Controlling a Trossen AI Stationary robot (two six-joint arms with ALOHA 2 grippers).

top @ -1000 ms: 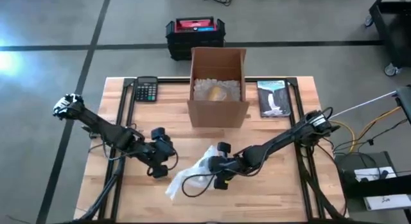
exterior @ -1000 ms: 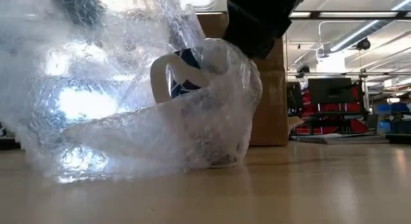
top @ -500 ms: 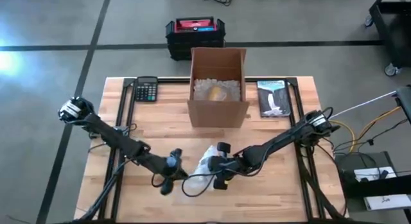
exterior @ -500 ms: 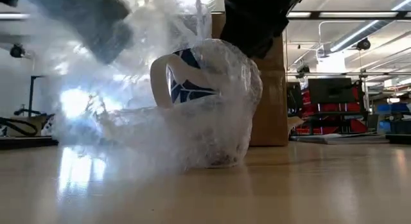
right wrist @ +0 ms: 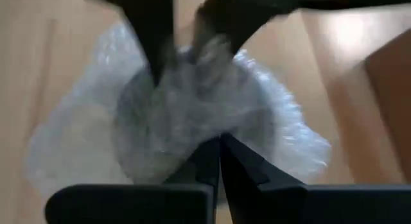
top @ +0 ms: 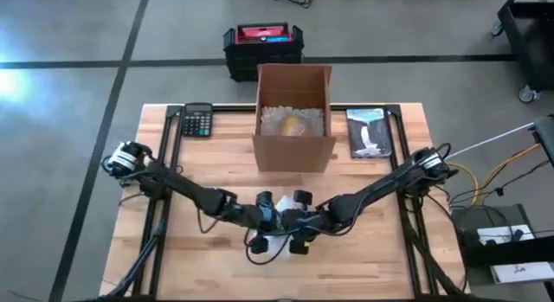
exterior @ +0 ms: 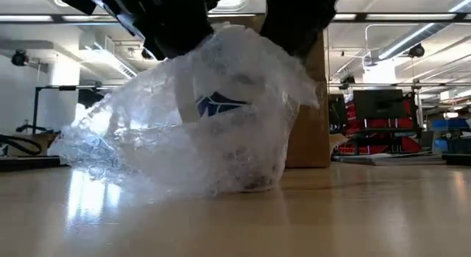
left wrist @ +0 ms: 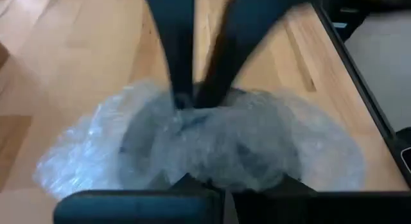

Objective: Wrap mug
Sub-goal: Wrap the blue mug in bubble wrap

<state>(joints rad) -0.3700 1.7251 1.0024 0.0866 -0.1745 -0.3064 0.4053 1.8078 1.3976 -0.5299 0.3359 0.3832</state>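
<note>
A big brown cardboard box [top: 294, 117] stands at the back of the smooth wooden table [top: 199, 163]. In front of it, crinkly clear bubble wrap [exterior: 184, 139] covers the white and blue mug [exterior: 217, 106]. The left gripper [top: 262, 222] and right gripper [top: 294, 222] both pinch the wrap tight over the mug.

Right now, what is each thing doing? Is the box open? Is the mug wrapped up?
mug: upright on the table, covered in bubble wrap.
bubble wrap: draped over the mug, loose end trailing on the table.
cardboard box: open, padding inside.
left gripper: at the wrap, shut on it.
right gripper: shut on the wrap.
calculator: lying flat.
</note>
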